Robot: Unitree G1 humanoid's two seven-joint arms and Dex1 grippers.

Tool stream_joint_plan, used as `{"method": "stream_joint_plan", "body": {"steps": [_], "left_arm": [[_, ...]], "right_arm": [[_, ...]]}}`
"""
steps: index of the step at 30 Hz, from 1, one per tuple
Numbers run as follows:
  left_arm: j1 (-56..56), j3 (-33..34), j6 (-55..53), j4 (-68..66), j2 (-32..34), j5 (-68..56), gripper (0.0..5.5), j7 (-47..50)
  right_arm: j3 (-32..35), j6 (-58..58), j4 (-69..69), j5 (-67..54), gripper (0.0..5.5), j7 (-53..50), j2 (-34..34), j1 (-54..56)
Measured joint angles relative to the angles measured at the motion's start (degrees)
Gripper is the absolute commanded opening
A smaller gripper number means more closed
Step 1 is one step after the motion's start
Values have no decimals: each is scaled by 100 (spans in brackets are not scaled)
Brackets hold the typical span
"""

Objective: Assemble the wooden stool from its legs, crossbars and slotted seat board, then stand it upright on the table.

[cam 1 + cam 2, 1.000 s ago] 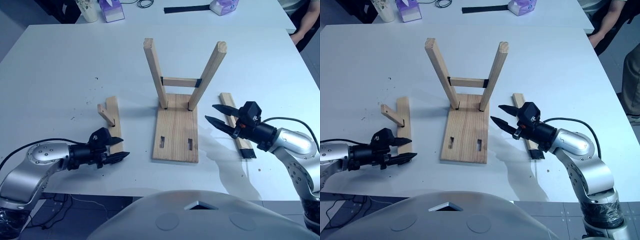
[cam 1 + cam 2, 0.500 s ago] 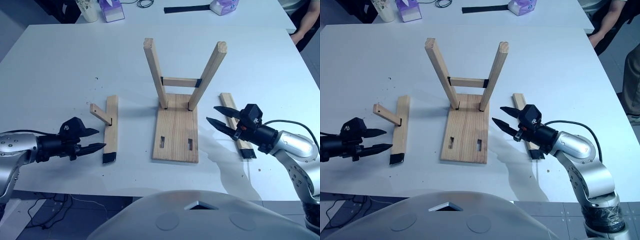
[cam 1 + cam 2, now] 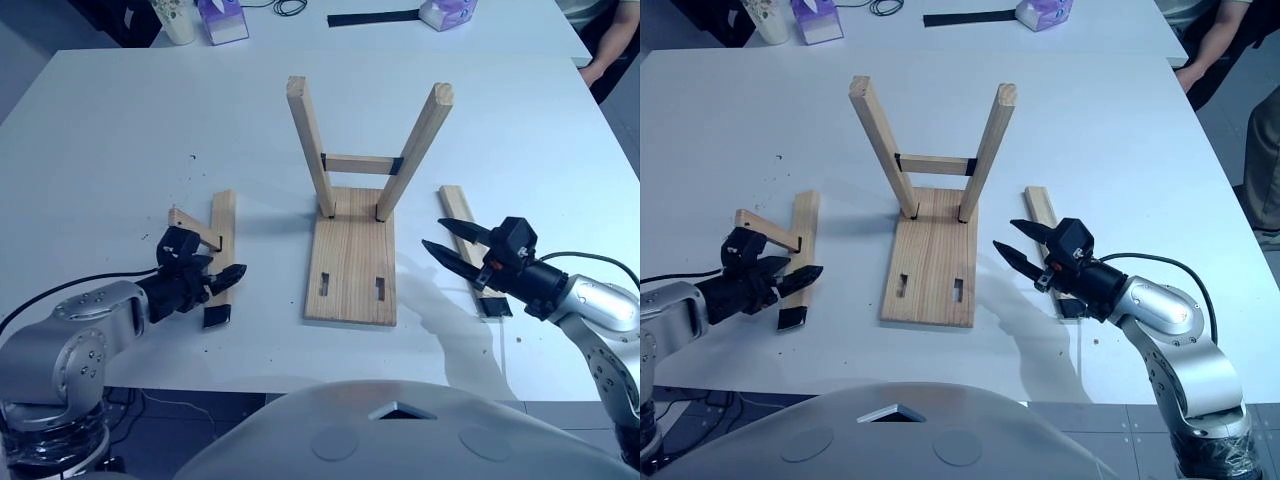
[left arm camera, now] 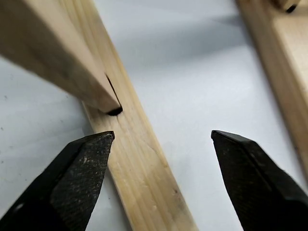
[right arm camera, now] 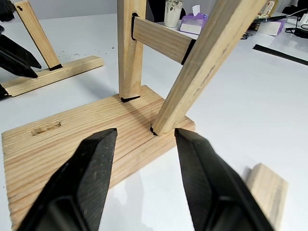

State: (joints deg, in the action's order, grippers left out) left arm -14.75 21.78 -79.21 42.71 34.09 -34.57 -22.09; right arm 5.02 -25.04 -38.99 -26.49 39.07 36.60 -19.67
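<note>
Fingers gape empty on both the left gripper [image 4: 161, 137], around the loose leg [image 3: 224, 225], and the right gripper [image 3: 1006, 234] beside the seat board [image 3: 350, 260] mid-tabletop [image 3: 120, 130]; two legs [image 3: 310, 140] stand slotted, two slots [image 3: 325, 283] wait.

- Seat board [image 3: 350, 268] lies at frame centre, with upright legs [image 3: 311, 150] standing in its upper end.
- Left loose leg [image 3: 222, 235] lies left of it, right loose leg [image 3: 458, 222] right of it.

The two head views look forward and down from the near edge of the tabletop [image 3: 120, 130], sharing the whole scene. Each wrist view sits low and close; both catch the loose leg [image 4: 139, 159] and seat board [image 5: 96, 110]
</note>
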Motion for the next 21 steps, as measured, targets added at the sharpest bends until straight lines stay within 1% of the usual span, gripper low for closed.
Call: {"method": "stream_joint_plan", "body": {"steps": [2,4,7,13,19,21], "left_arm": [[-195,-143,300,-8,24,191,376,62],[-491,-312,607,-150,154,414,344,74],[-807,-430,1037,-245,167,544,297,2],[-883,-534,1531,-491,201,622,207,-196],[-543,-655,2203,-1185,361,764,201,-416],[-225,-578,2439,-1695,343,740,201,-494]], "right_arm": [[-9,0,23,-1,219,19,8,56],[-9,0,56,0,219,37,18,76],[-9,2,76,4,219,45,20,69],[-23,12,75,49,219,1,7,38],[-48,21,78,114,219,-51,-7,43],[-68,20,120,154,219,-49,-4,102]]}}
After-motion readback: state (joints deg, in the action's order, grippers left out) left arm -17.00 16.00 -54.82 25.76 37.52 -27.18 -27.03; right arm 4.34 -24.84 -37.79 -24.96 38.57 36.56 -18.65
